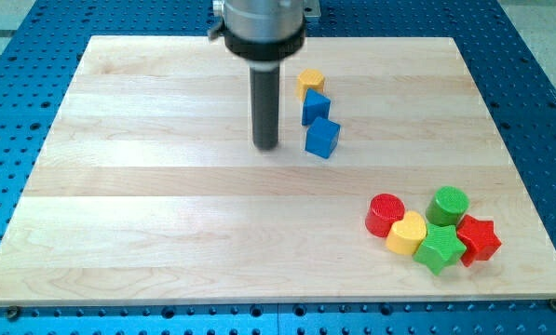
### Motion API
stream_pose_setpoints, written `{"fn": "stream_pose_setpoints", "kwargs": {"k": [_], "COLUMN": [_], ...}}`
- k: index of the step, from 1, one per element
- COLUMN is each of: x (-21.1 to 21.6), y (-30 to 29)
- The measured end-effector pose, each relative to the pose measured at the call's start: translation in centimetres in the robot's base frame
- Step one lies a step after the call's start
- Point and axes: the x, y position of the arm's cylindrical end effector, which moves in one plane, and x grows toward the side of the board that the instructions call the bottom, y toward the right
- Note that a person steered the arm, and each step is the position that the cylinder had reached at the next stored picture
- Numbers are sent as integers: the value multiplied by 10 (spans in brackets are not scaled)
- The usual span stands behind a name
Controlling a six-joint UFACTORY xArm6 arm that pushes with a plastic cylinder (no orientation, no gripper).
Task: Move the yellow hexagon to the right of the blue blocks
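The yellow hexagon [309, 83] sits on the wooden board near the view's top centre. It touches the upper blue block [316, 107] just below it. A second blue block, a cube [322, 138], lies just below and slightly right of the first. My tip [265, 147] rests on the board to the left of the blue cube, a short gap away, and below-left of the yellow hexagon.
A cluster at the view's lower right holds a red cylinder [385, 215], a yellow heart [408, 234], a green star [439, 250], a green cylinder [447, 206] and a red star [478, 238]. The wooden board [166, 214] lies on a blue perforated table.
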Motion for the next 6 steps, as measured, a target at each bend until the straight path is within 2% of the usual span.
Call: {"fn": "stream_pose_setpoints", "kwargs": {"k": [1, 2, 3, 4, 5, 6], "x": [-74, -104, -63, 1, -5, -57], "y": [26, 57, 84, 83, 91, 71]}}
